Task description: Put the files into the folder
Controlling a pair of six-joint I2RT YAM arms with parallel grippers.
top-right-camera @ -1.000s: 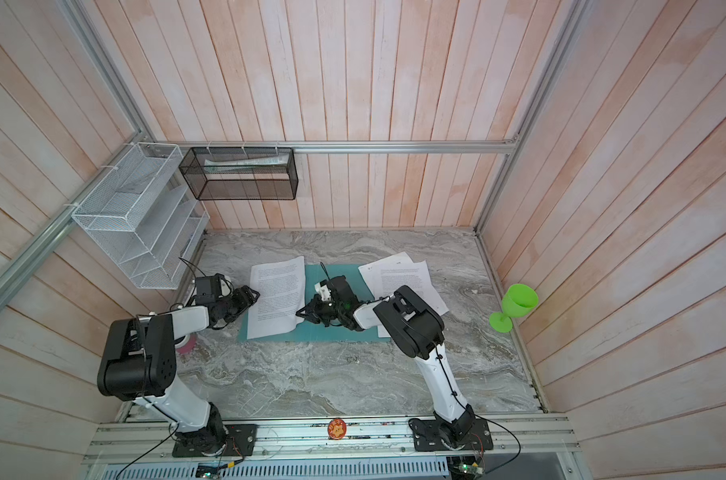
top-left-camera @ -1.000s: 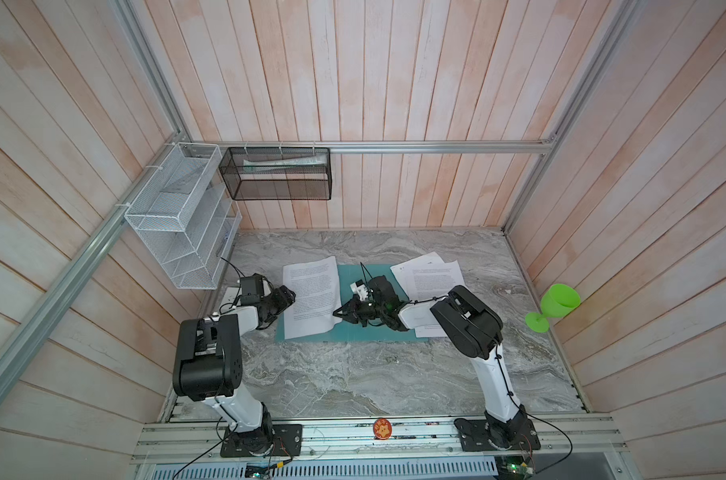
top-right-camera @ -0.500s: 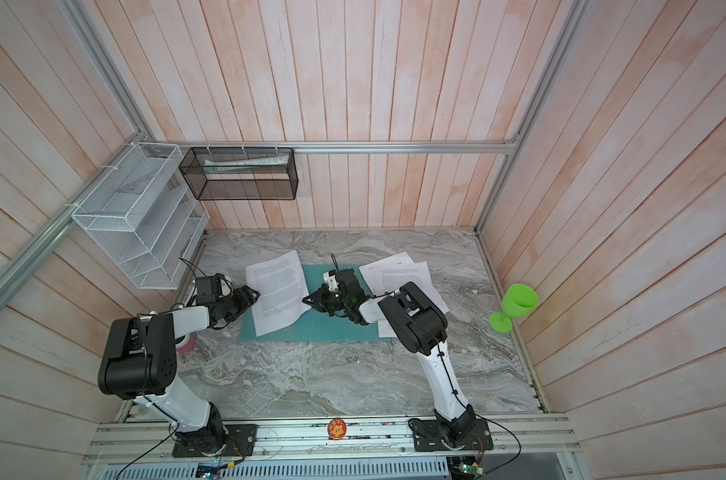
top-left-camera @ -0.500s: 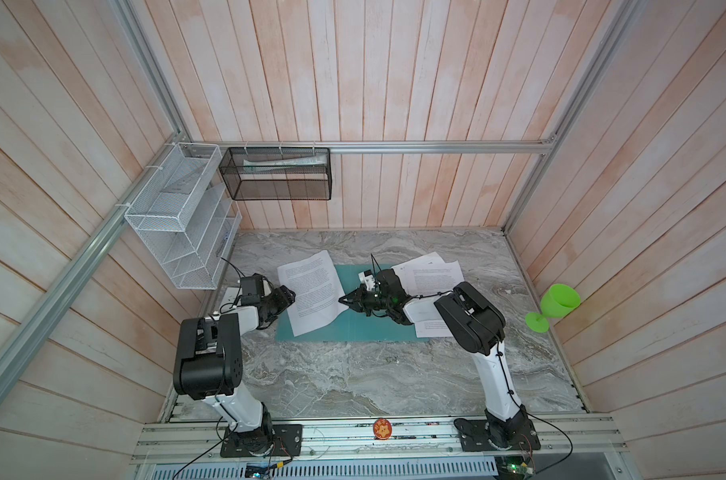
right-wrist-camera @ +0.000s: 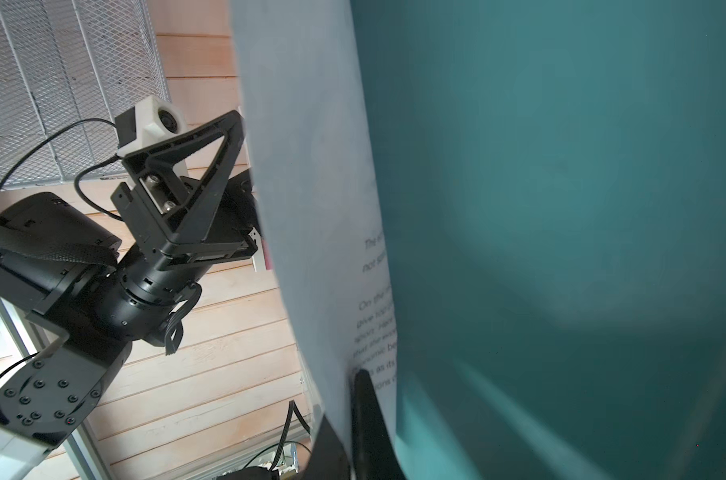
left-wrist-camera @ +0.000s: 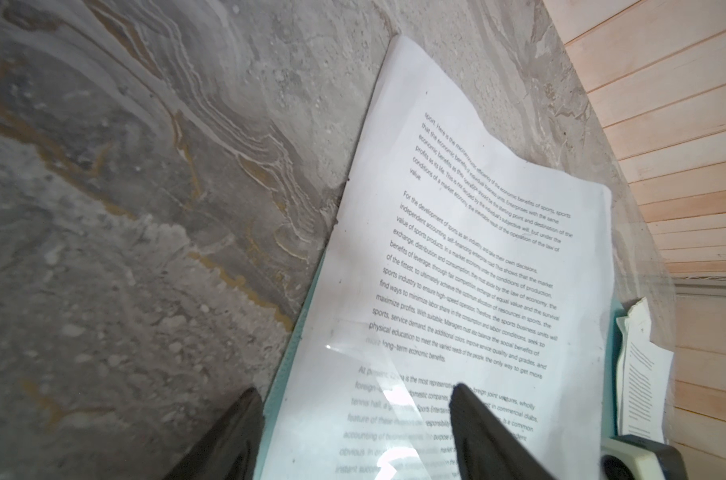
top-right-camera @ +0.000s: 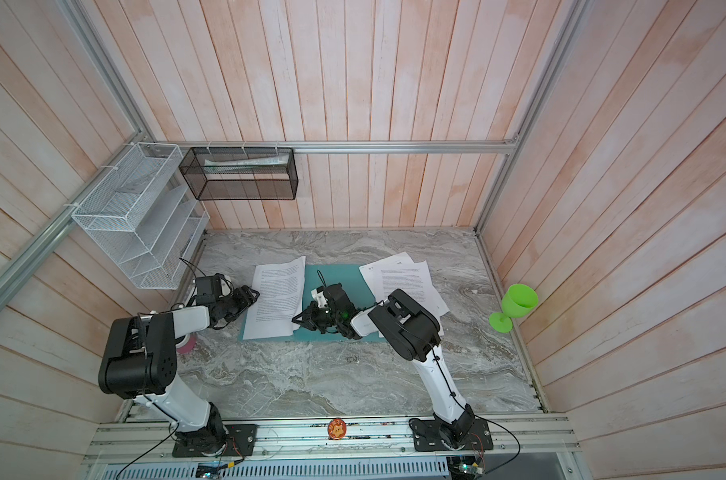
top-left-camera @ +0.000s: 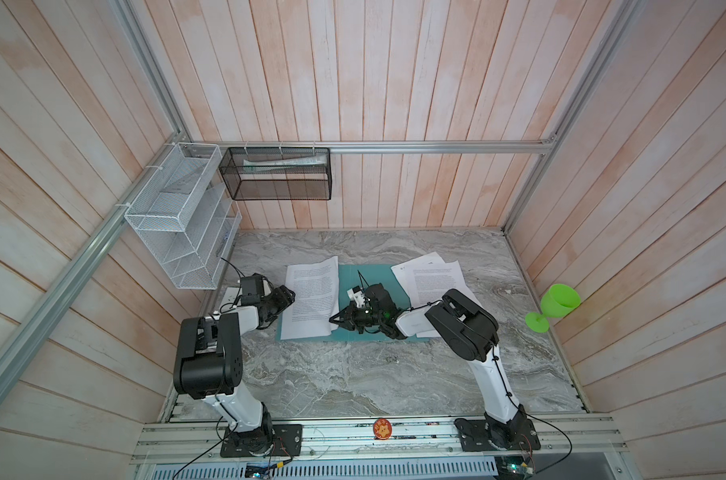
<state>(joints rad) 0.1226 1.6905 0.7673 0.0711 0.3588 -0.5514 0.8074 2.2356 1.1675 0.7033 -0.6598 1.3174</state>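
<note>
Found the folder lying open and flat on the marble surface, between the two arms in both top views. Saw one sheet of the files across its left half, overhanging the far edge, and the rest of the files fanned loosely over its right edge and the surface beside it. Read on that sheet, in the left wrist view, "For the development of sports as an industry", "long-term economic benefits" and "foreign joint ventures, wholly". Caught the right claw pressed together on the sheet's near right corner, pinching it, with that edge raised off the teal; right forearm stretched low across the folder, elbow bent high over the right-hand pages. Saw the left claw spread and gripping nothing, one finger just outside the folder's edge and one over the sheet; left forearm low, elbow folded up. Noted a white wire rack and a black mesh basket on the walls, a green goblet by the right wall, and an orange badge on the front rail, its marking too small to read.
</note>
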